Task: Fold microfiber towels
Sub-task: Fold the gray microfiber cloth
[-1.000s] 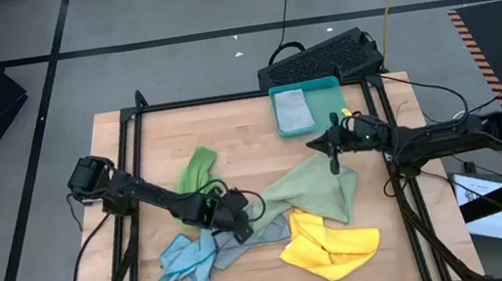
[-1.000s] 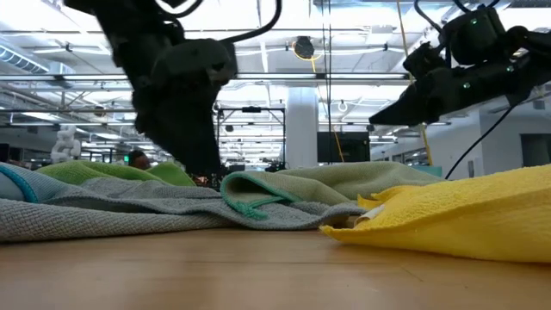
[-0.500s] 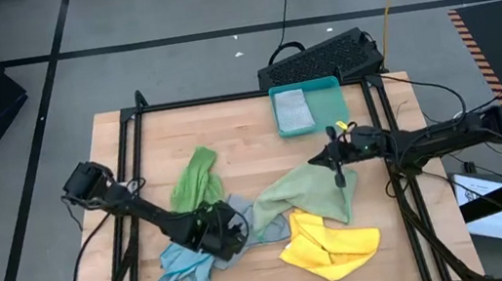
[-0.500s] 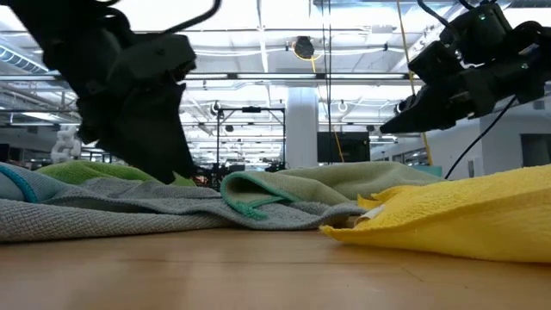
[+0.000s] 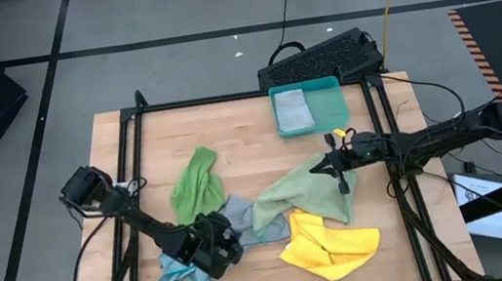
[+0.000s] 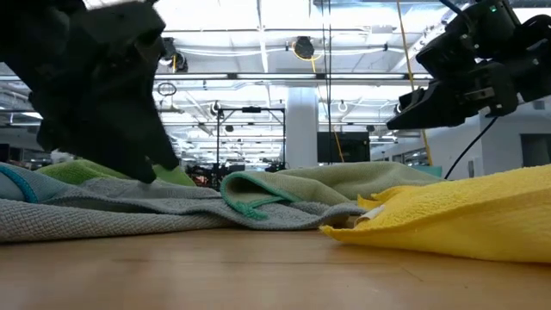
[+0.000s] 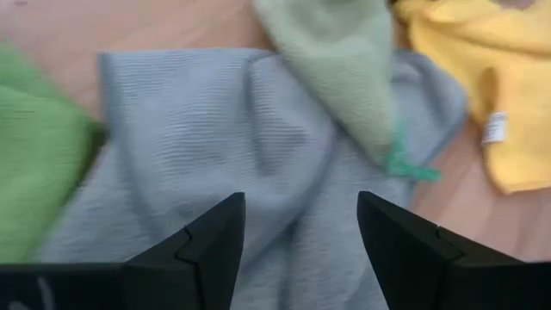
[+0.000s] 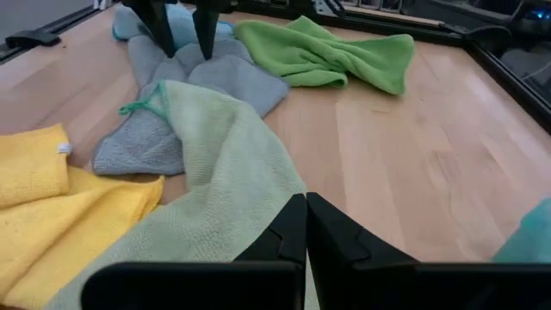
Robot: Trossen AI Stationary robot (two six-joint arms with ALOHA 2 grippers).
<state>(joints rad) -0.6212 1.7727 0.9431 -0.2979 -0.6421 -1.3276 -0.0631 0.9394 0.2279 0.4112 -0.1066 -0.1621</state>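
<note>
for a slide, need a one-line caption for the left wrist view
Left gripper, fingers open, above the grey towel, with pale green, yellow and bright green towels around it.

In the high view the left gripper (image 5: 215, 248) covers much of the grey towel (image 5: 238, 213), so where that towel meets the light blue towel (image 5: 182, 271) cannot be told. The pale green towel (image 5: 309, 189) overlaps the grey towel's far edge — and hides part of the yellow one. In the teal tray (image 5: 329, 106), the folded cloth (image 5: 293, 109) is pale grey. The right wrist view cuts off the yellow towel — its far side is out of view.
</note>
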